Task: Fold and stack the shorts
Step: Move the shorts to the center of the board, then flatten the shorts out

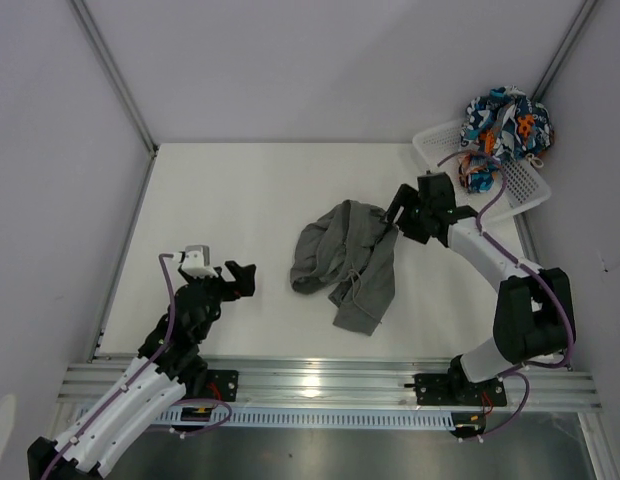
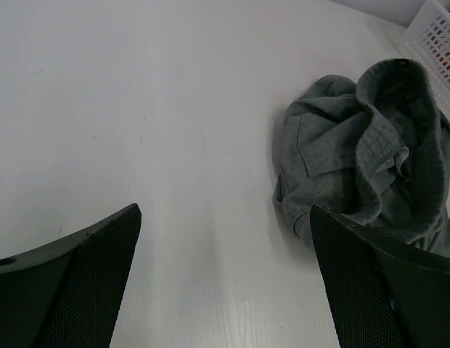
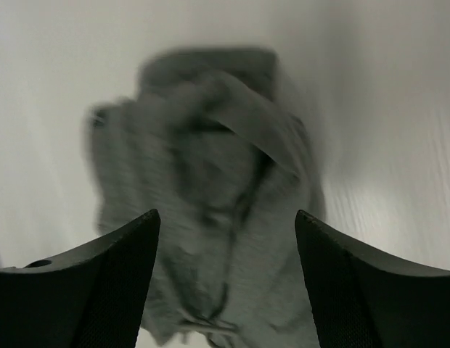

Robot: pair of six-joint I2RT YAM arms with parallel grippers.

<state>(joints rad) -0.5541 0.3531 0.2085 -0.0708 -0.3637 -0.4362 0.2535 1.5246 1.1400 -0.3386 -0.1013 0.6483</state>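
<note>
The dark grey shorts (image 1: 348,262) lie crumpled in the middle of the white table. My right gripper (image 1: 394,214) hovers at their upper right edge, jaws open. In the right wrist view the grey shorts (image 3: 210,145) look blurred beneath the right gripper (image 3: 226,217), with no cloth pinched between its fingers. My left gripper (image 1: 242,278) stands open over bare table, left of the shorts. In the left wrist view the left gripper (image 2: 225,210) is empty, with the grey shorts (image 2: 356,159) ahead to the right. The patterned shorts (image 1: 505,125) sit bunched in the basket.
A white mesh basket (image 1: 445,145) stands tilted in the back right corner; its wall (image 2: 443,32) also shows in the left wrist view. Grey walls close in the table on three sides. A metal rail (image 1: 320,380) runs along the near edge.
</note>
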